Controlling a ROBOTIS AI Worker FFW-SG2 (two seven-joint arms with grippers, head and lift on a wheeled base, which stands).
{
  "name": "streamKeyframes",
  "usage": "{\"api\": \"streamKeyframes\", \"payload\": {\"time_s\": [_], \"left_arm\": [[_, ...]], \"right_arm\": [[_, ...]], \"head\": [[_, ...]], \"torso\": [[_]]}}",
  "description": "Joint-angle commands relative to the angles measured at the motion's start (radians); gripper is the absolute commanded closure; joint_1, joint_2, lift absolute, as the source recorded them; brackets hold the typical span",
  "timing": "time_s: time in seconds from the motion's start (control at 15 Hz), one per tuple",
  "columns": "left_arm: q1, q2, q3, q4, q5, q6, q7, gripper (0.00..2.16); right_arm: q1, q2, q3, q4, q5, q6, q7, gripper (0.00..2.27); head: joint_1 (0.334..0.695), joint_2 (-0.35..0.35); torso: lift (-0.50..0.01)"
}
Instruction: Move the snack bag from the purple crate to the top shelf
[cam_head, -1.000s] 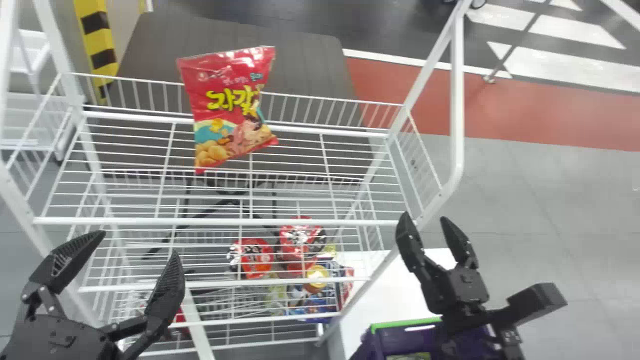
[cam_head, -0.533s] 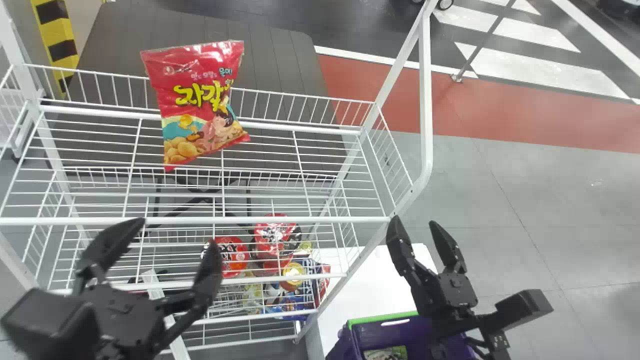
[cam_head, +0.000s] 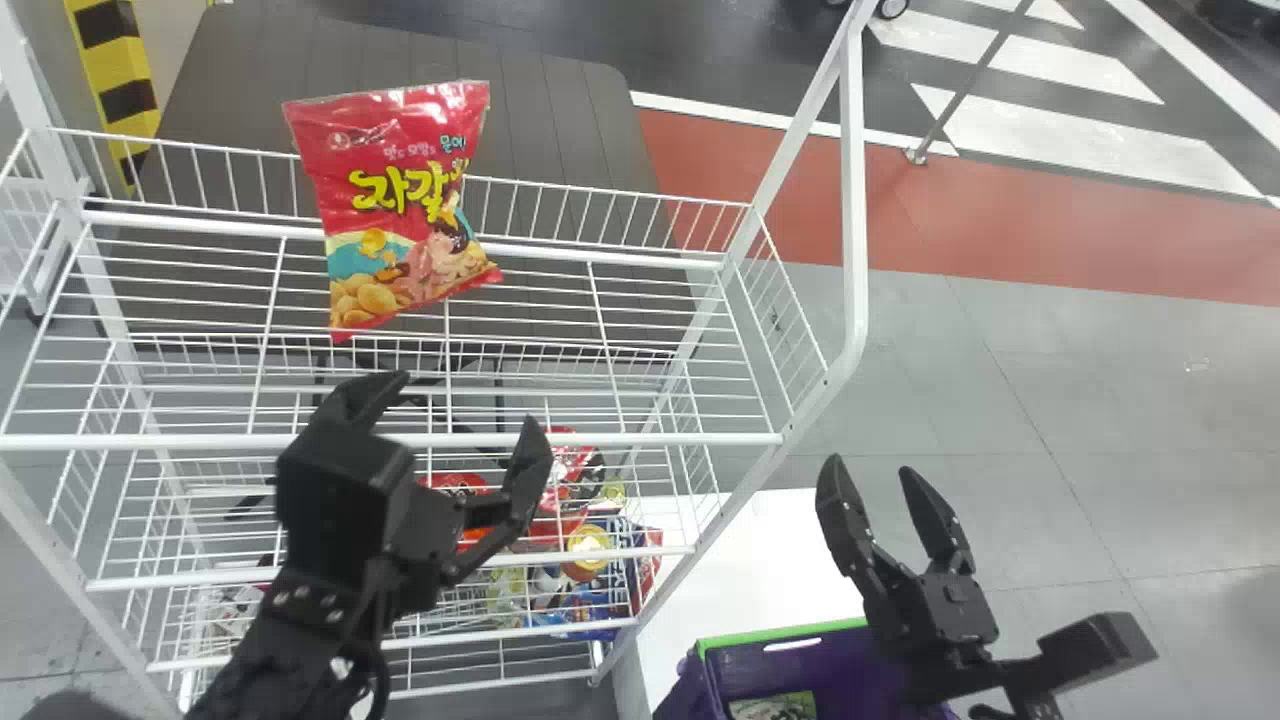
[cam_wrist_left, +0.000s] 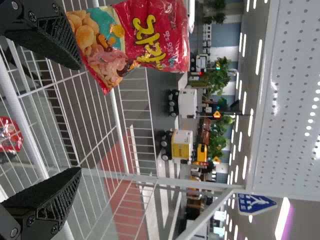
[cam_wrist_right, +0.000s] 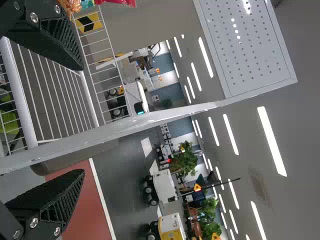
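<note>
On the top shelf (cam_head: 655, 440) of the white wire rack, toward its left half, is one snack bag (cam_head: 400, 205). Its long axis runs up and down, with the top end leaning slightly toward the robot's left. The printed front faces the robot, and the lettering reads the right way up. The left bottom corner dips lower than the right one. The bag rises above the back rail (cam_head: 600, 215) and seems to lean on it, though the contact itself is hidden.

The left gripper (cam_head: 460, 412) is in front of the rack, nearer the robot than the bag and apart from it. Its two fingers are spread wide, with nothing between them. Well to the right, the right gripper (cam_head: 871, 472) is beyond the rack's side, its two fingers also apart and holding nothing.

Below that second gripper, one purple crate (cam_head: 705, 690) with a green rim sits at the near end of a white table (cam_head: 740, 570). One item (cam_head: 775, 708) can be made out inside the crate.

Through the wires, lower down in the rack, two red packs (cam_head: 570, 465) and one yellow-topped tub (cam_head: 588, 545) show among other goods. Behind the rack is one dark table (cam_head: 560, 110).
</note>
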Motion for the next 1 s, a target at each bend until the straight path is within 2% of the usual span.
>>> {"api": "streamKeyframes", "payload": {"time_s": [0.0, 0.27, 0.53, 0.93], "left_arm": [[-0.085, -0.04, -0.033, 0.077, -0.012, 0.038, 0.033, 0.08], [-0.194, -0.084, -0.033, 0.181, -0.01, 0.059, 0.043, 0.07], [-0.297, -0.139, -0.033, 0.319, -0.049, 0.072, 0.122, 0.07], [-0.438, -0.139, -0.054, 0.529, -0.083, 0.072, 0.247, 0.09]], "right_arm": [[0.015, 0.004, -0.014, 0.001, -0.015, -0.001, 0.006, 0.08], [0.034, 0.006, -0.029, 0.001, -0.018, -0.004, 0.029, 0.08], [0.055, 0.006, -0.031, -0.018, -0.022, -0.004, 0.031, 0.09], [0.075, 0.006, -0.032, -0.034, -0.022, -0.004, 0.031, 0.09]], "head": [[0.695, -0.35], [0.695, -0.35], [0.695, -0.35], [0.695, -0.35]], "torso": [[0.0], [0.0], [0.0], [0.0]]}}
